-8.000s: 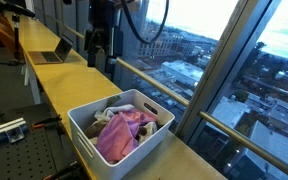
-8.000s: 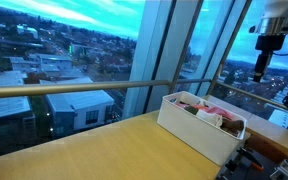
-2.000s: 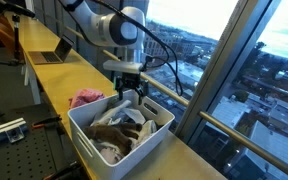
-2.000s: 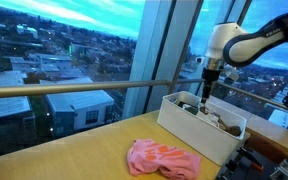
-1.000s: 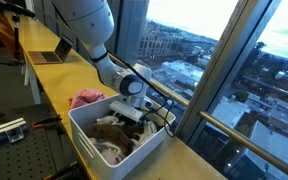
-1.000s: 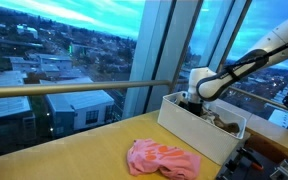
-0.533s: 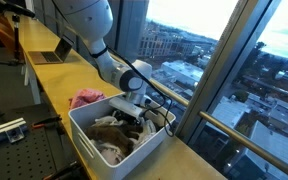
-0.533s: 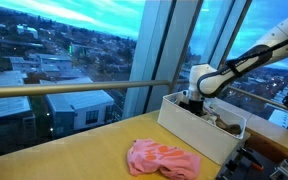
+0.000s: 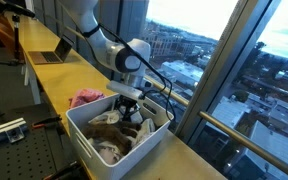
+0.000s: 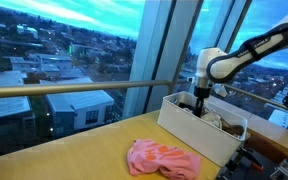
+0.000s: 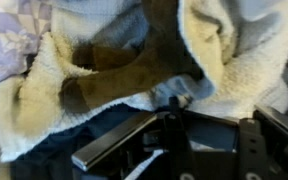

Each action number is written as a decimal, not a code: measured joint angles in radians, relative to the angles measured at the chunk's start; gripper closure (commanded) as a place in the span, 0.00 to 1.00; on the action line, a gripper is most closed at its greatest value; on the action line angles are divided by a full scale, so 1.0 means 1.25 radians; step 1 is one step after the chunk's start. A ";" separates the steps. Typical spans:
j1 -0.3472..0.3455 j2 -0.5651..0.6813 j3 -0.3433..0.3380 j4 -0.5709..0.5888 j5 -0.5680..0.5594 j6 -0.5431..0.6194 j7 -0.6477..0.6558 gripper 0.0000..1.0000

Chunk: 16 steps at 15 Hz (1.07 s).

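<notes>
Grasping is the step in hand, I judge. In an exterior view the gripper (image 9: 131, 108) is low inside the white bin (image 9: 84, 137) on the bench (image 9: 54, 82), and the pink cloth (image 9: 85, 98) lies outside, just left of it. In an exterior view the arm (image 10: 246, 52) reaches in from the right, wrist pointing down. In the wrist view the jaws are fully closed, with the brown cloth (image 11: 124, 80) beyond them. The next move calls for a straight lift over the rim.

High-rise office: laptop (image 9: 52, 57) on long counter (image 9: 56, 86), window wall (image 10: 155, 45) overlooking city (image 10: 54, 55).
</notes>
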 measured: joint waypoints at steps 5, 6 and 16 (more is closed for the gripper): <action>0.051 -0.172 0.030 -0.014 0.001 -0.068 0.012 1.00; 0.068 -0.203 0.038 -0.012 0.001 -0.084 0.019 1.00; 0.146 -0.247 0.045 -0.052 -0.115 -0.154 0.136 0.25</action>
